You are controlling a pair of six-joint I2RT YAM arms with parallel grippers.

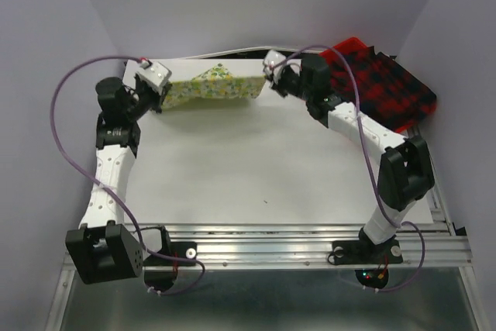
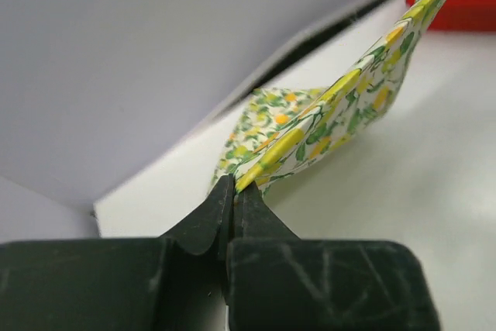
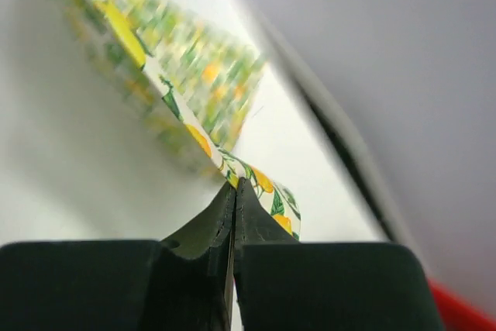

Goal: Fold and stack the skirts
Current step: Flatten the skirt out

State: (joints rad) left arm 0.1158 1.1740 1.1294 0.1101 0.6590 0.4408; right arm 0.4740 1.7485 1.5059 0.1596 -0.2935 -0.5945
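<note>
While left gripper [image 1: 163,100] and right gripper [image 1: 266,81] pinch one lemon skirt [image 1: 213,87] at twelve o'clock, one plaid skirt [image 1: 380,83], one red tray [image 1: 347,43], two o'clock.

**A:** What's sitting on your white table [image 1: 232,168]?

**B:** Look to the far right corner. You've got a red plastic tray [image 1: 350,41] there, with the red-and-black plaid skirt [image 1: 380,83] spread over it.

**A:** And along the far edge?

**B:** The lemon-print skirt [image 1: 213,87] hangs there, left of centre. You can't tell whether its hem touches the top. A dark speck [image 1: 266,202] lies nearer you.
</note>
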